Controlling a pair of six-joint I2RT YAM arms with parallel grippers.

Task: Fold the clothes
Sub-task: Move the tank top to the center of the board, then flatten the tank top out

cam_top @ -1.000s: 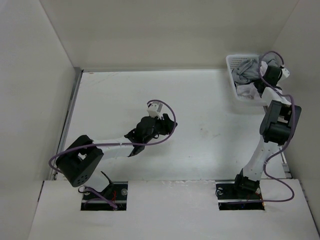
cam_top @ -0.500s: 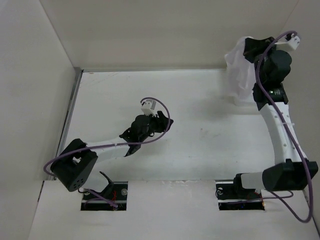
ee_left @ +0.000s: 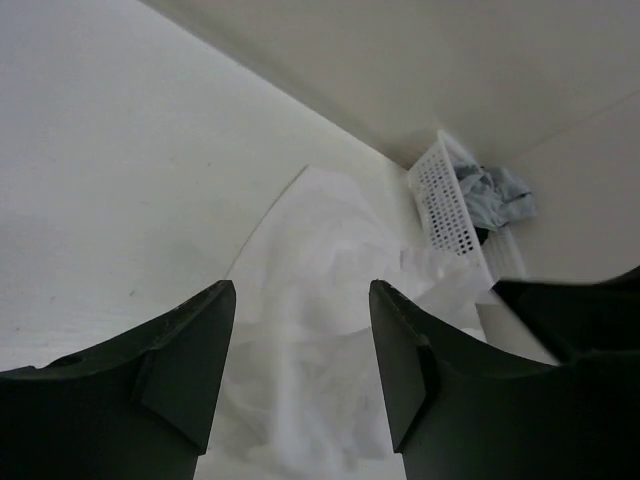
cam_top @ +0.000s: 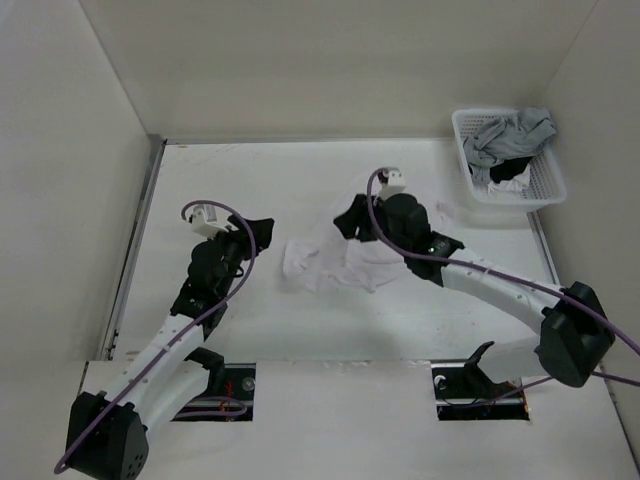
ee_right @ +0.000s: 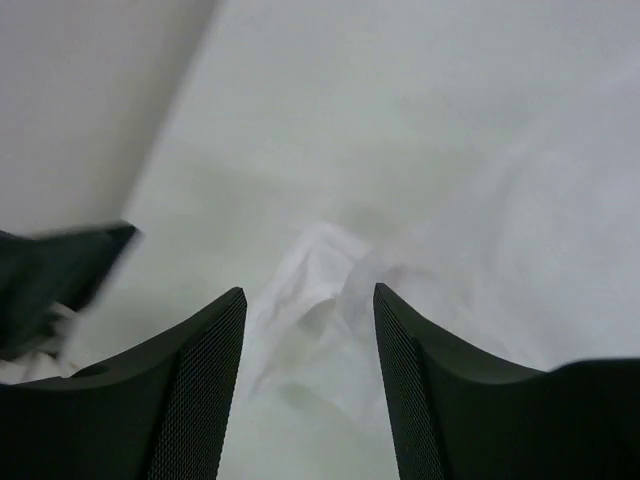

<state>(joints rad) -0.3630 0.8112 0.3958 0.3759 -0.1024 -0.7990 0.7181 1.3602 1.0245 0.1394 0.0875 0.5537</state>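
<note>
The white garment (cam_top: 315, 265) lies crumpled mid-counter (cam_top: 250, 180), its right part hidden beneath the right arm; no straps can be made out. Right claw (ee_right: 310, 300) hangs over it with fingers spread, gripping nothing, in a blurred wrist view. Left claw (ee_left: 300, 300), wide apart and empty, sits just left of the cloth.

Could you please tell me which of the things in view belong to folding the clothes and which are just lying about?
Part of the job:
- white garment, lying crumpled
- left gripper, open beside it
- right gripper, open above it

Also part of the job:
- white basket
- grey garment in the basket
- small black garment in the basket
</note>
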